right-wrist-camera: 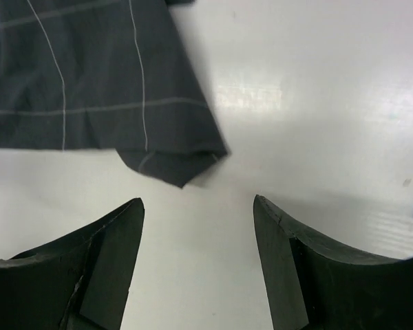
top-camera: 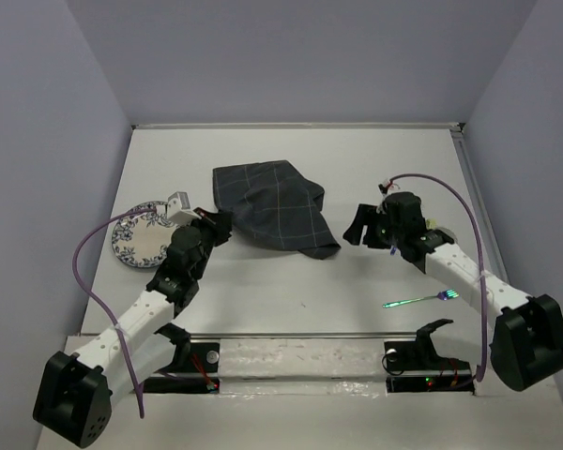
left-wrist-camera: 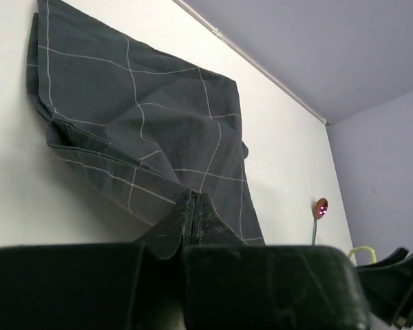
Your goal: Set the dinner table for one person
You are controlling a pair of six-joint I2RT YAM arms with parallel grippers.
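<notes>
Left wrist view: the left gripper [left-wrist-camera: 193,216] is clenched on the crumpled checked placemat [left-wrist-camera: 144,117], mid dinner table [top-camera: 263,291]. The right gripper [right-wrist-camera: 198,227] gapes empty beside its right corner. Plate [top-camera: 139,239] far left and fork [top-camera: 420,300] near right look unplaced.

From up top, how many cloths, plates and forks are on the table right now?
Cloth: 1
Plate: 1
Fork: 1
Total: 3
</notes>
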